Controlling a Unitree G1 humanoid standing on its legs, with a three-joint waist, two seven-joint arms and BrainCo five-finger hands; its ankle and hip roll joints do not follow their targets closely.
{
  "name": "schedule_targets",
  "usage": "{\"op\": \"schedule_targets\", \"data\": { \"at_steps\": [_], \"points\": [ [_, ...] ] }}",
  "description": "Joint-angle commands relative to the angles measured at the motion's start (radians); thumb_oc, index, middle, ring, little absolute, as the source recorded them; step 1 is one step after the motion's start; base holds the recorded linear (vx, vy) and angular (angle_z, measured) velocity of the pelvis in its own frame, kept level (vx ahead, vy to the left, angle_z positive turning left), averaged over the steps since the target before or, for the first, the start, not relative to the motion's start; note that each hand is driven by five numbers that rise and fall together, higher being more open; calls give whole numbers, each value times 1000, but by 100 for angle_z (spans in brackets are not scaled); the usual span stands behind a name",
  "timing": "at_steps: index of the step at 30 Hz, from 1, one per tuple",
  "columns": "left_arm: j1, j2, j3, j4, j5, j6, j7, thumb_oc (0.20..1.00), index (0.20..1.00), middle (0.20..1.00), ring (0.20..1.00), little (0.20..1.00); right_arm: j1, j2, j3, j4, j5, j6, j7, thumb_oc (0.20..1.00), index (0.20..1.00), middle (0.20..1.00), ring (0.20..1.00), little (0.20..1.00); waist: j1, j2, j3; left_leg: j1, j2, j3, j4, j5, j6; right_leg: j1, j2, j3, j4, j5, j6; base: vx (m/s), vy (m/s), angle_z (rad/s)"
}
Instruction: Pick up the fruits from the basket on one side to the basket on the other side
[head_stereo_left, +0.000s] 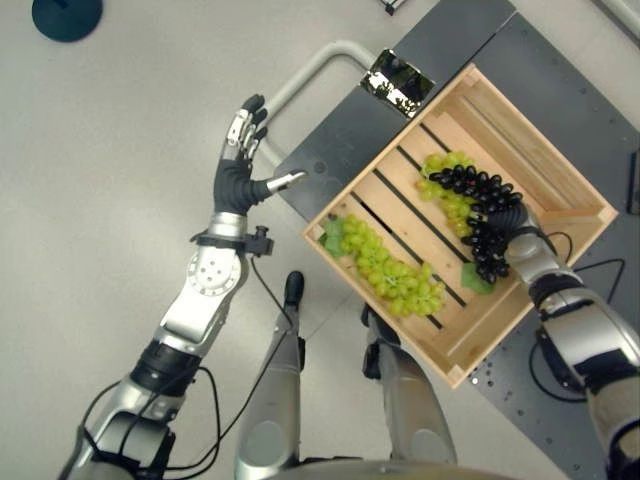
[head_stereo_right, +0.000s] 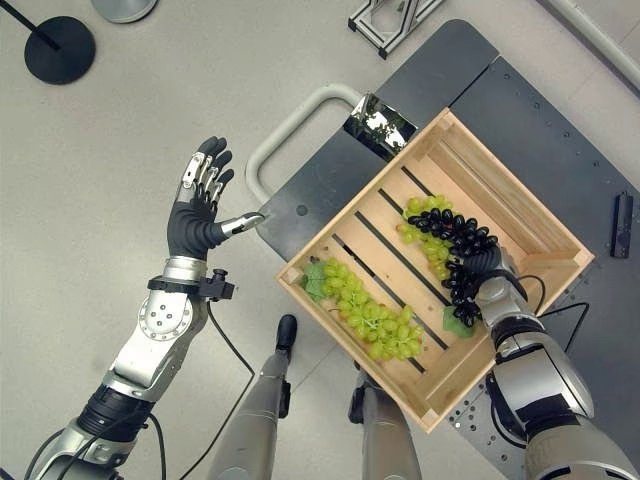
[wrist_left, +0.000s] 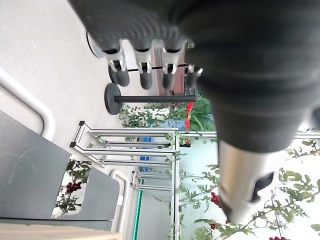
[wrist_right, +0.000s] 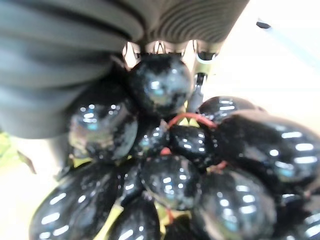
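A wooden crate (head_stereo_left: 545, 138) sits tilted on a dark cart. Inside it, one bunch of green grapes (head_stereo_left: 395, 270) lies along the near-left slats. A bunch of black grapes (head_stereo_left: 480, 185) lies across a second green bunch (head_stereo_left: 445, 170) toward the right side. My right hand (head_stereo_left: 512, 228) reaches into the crate and rests on the black grapes, its dark cover among the berries. In the right wrist view the black grapes (wrist_right: 170, 175) press right up against the palm and hide the fingers. My left hand (head_stereo_left: 237, 180) is raised over the floor left of the cart, fingers (wrist_left: 145, 75) straight and spread, holding nothing.
The dark cart (head_stereo_left: 330, 140) has a curved grey handle bar (head_stereo_left: 300, 80) close to my left hand. A shiny metal piece (head_stereo_left: 398, 82) sits at the crate's far corner. A black round stand base (head_stereo_right: 60, 50) and a metal frame (head_stereo_right: 390, 20) stand on the floor farther off.
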Motion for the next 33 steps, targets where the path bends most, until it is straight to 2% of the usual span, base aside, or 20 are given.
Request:
{"op": "schedule_targets", "data": {
  "at_steps": [1, 6, 7, 8, 9, 10, 11, 12, 14, 27, 33],
  "points": [
    [4, -11, 14, -83, 65, -33, 10, 1000, 1000, 1000, 1000, 1000, 11, -12, 62, -4, 3, 24, -27, 200, 200, 200, 200, 200, -8, 6, 10, 9, 1, 53, 8, -25, -18, 8, -52, 4, 111, -114, 115, 0, 0, 0],
    [30, -1, 34, -81, 87, -22, 18, 1000, 1000, 1000, 1000, 1000, 56, -23, 52, -207, -48, 16, -76, 200, 200, 200, 200, 200, -28, -17, 10, 39, 7, 60, 8, -32, -16, 31, -49, 10, 112, -115, 116, 7, 0, -2],
    [43, 4, 43, -79, 99, -18, 19, 1000, 1000, 1000, 1000, 1000, 96, -41, 23, -330, -77, 20, -100, 200, 200, 200, 200, 200, -36, -25, 10, 57, 10, 63, 6, -35, -16, 46, -48, 11, 112, -115, 117, 14, -3, -4],
    [45, 4, 41, -80, 99, -18, 18, 1000, 1000, 1000, 1000, 1000, 105, -42, 18, -340, -80, 26, -99, 200, 200, 200, 200, 200, -34, -25, 10, 60, 9, 63, 5, -35, -16, 48, -49, 10, 111, -115, 117, 20, 0, -4],
    [59, 7, 46, -76, 98, -17, 11, 1000, 1000, 1000, 1000, 1000, 162, -62, -33, -473, -111, 30, -116, 200, 200, 200, 200, 200, -43, -31, 10, 82, 12, 66, 1, -38, -15, 70, -49, 9, 110, -115, 119, 15, 2, -3],
    [59, 7, 44, -76, 98, -17, 11, 1000, 1000, 1000, 1000, 1000, 165, -62, -36, -476, -112, 32, -116, 200, 200, 200, 200, 200, -41, -31, 10, 83, 12, 66, 0, -38, -15, 71, -49, 9, 110, -115, 119, 28, 6, -9],
    [68, 9, 45, -68, 96, -16, 2, 1000, 1000, 1000, 1000, 1000, 214, -77, -81, -587, -136, 30, -128, 200, 200, 200, 200, 200, -50, -38, 8, 101, 14, 69, 1, -42, -13, 88, -49, 10, 111, -117, 120, 15, 5, -11],
    [68, 9, 45, -68, 96, -16, 2, 1000, 1000, 1000, 1000, 1000, 214, -77, -81, -587, -136, 30, -128, 200, 200, 200, 200, 200, -50, -38, 8, 101, 14, 69, 1, -42, -13, 88, -49, 10, 111, -117, 120, 28, 1, -10],
    [82, 13, 20, -64, 82, -12, -25, 1000, 1000, 1000, 1000, 1000, 289, -92, -153, -708, -169, 34, -137, 200, 200, 200, 200, 200, -52, -44, -12, 127, 14, 72, -2, -50, -10, 115, -52, 8, 106, -120, 121, 30, -2, -4],
    [149, 33, -11, -69, 43, 6, -120, 1000, 1000, 1000, 1000, 1000, 381, -99, -250, -936, -230, 8, -104, 200, 200, 200, 200, 200, -53, -73, -115, 210, 19, 93, -33, -62, 3, 193, -46, 18, 59, -105, 127, 15, -4, -4],
    [173, 24, -44, -59, -26, 23, -182, 1000, 1000, 1000, 1000, 1000, 398, -122, -274, -1042, -257, -17, -80, 200, 200, 200, 200, 200, -63, -86, -168, 244, 21, 102, -47, -67, 8, 219, -45, 25, 45, -105, 130, 41, -4, -3]
  ]
}}
